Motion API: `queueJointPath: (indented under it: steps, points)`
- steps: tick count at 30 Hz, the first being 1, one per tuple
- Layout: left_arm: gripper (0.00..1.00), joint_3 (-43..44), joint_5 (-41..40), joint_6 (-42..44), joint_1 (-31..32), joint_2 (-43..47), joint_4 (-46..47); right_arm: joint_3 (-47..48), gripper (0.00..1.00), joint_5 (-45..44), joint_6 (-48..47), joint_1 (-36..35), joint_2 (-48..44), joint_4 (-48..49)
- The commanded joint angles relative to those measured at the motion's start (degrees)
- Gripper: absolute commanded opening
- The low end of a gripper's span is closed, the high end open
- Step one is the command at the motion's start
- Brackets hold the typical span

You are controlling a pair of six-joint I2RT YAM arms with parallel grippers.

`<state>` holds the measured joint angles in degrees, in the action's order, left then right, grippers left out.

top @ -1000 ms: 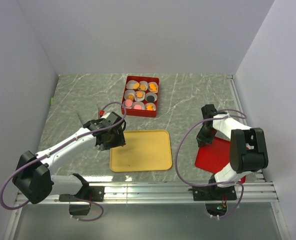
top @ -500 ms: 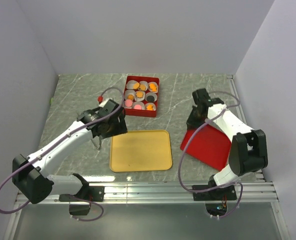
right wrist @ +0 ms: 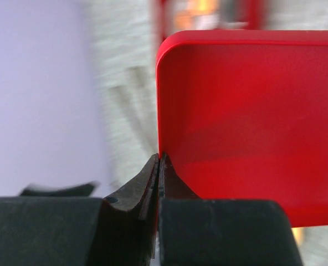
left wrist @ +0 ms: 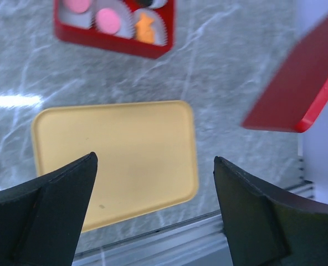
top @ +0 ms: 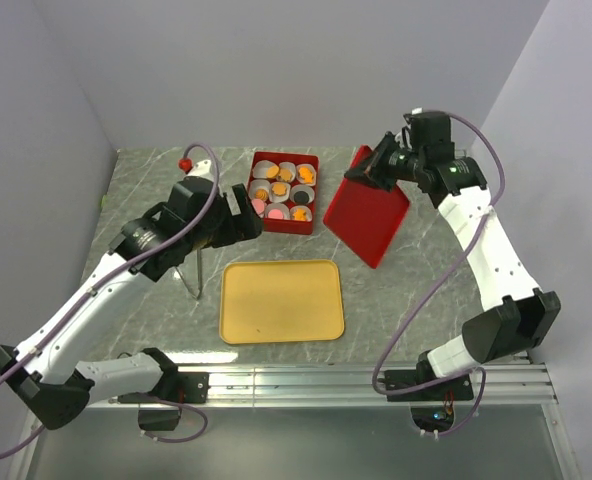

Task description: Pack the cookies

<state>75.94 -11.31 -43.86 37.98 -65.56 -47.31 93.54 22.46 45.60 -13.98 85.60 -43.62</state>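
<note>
The cookies [top: 281, 189] lie in white paper cups inside a red box [top: 258, 160] at the back middle of the table. Pink rounds [left wrist: 109, 21] and an orange piece [left wrist: 145, 27] show at the top of the left wrist view. My right gripper [top: 367, 172] is shut on the edge of a red lid [top: 378, 215], which hangs tilted in the air just right of the box. In the right wrist view, the jaws [right wrist: 159, 158] pinch the lid's rim [right wrist: 252, 111]. My left gripper [top: 240, 216] hovers left of the box, open and empty [left wrist: 153, 160].
A yellow tray [top: 281, 300] lies flat in front of the box, also seen under the left gripper's fingers [left wrist: 114, 149]. The red lid [left wrist: 300, 91] shows at the right of the left wrist view. Walls close in the table on the left, back and right.
The right arm lifted the red lid off the table at the right and swung it up and back beside the box. The left arm rose toward the box and its jaws spread wider.
</note>
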Motion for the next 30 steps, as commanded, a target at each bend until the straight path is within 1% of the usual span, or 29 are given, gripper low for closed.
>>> queueJointPath:
  steps: [1,2,3,4,5,7,8,9,10,11,13,14,15,16,17,18,19,21,22,23,28,29,30]
  points:
    - [0.92,3.4,6.2,1.7,0.0,1.0,7.1,1.7,0.0,14.5,7.0,0.3,-5.6,18.2]
    - [0.93,4.0,6.9,1.1,0.1,0.7,7.4,-0.6,0.0,18.6,10.5,0.3,-6.8,23.2]
    - [0.93,4.6,7.7,-0.9,-0.1,0.5,7.9,-2.4,0.0,20.4,12.8,0.3,-8.1,28.9]
    - [0.93,5.9,8.9,-2.4,-0.1,0.0,8.5,-5.9,0.0,21.7,15.3,0.4,-10.3,40.2]
    - [0.93,6.6,9.6,-5.9,-0.7,-0.2,8.7,-7.0,0.0,24.2,19.7,0.4,-10.7,43.8]
    - [0.93,8.2,11.7,-9.2,-1.8,-0.9,9.9,-7.4,0.0,26.3,23.4,0.4,-10.5,54.3]
    - [0.93,8.6,14.0,-12.4,-2.5,-1.0,11.4,-7.9,0.0,27.5,27.5,0.4,-10.3,57.9]
    - [0.93,9.4,14.5,-14.4,-3.3,-1.1,11.4,-8.5,0.0,27.7,30.0,0.4,-10.2,61.5]
    - [0.93,9.5,15.3,-16.3,-4.4,-1.1,11.4,-9.2,0.0,28.0,32.3,0.5,-9.9,68.6]
    - [0.93,9.3,18.2,-20.1,-7.3,-1.1,12.1,-9.2,0.0,28.2,36.5,0.4,-9.8,71.8]
    - [0.94,6.3,22.5,-24.1,-10.4,0.6,15.2,-9.1,0.0,27.5,39.4,0.4,-9.1,78.3]
    - [0.94,4.5,27.7,-28.2,-13.4,1.6,17.7,-8.9,0.0,27.1,41.1,0.4,-9.1,80.1]
    - [0.99,0.4,29.7,-30.6,-14.5,2.4,24.6,-9.0,0.0,26.2,42.1,0.4,-8.8,81.7]
    - [1.0,-1.3,31.3,-32.8,-15.4,4.0,26.9,-9.1,0.0,25.7,43.0,0.4,-8.4,85.3]
    - [0.99,-2.8,33.0,-37.0,-16.3,4.5,29.8,-9.3,0.0,25.2,44.9,0.4,-8.1,87.2]
    - [0.99,-4.9,34.9,-38.8,-16.3,4.6,31.7,-9.5,0.0,24.6,45.8,0.4,-8.0,88.8]
    - [0.99,-5.9,36.1,-40.7,-16.3,4.6,35.8,-10.0,0.0,23.0,46.7,0.2,-7.6,91.9]
    - [1.0,-9.4,39.1,-46.8,-16.3,4.5,41.0,-10.5,0.0,21.1,49.3,0.2,-7.3,95.0]
    - [0.99,-10.5,39.6,-48.9,-16.3,4.3,46.8,-10.6,0.0,19.4,50.1,0.0,-6.6,97.4]
    - [0.99,-11.4,40.0,-52.3,-16.3,4.3,49.7,-10.5,0.0,18.4,51.8,-0.1,-6.2,98.7]
    - [1.0,-12.9,41.5,-58.5,-16.0,2.0,60.2,-7.6,0.0,13.8,57.8,-1.3,-2.0,106.4]
    - [0.99,-13.0,41.6,-60.2,-15.7,1.5,63.7,-7.0,0.0,12.7,58.1,-1.7,-1.5,106.7]
    - [0.99,-12.4,41.7,-60.6,-15.5,0.4,64.2,-6.4,0.0,12.1,58.4,-2.1,-0.4,106.9]
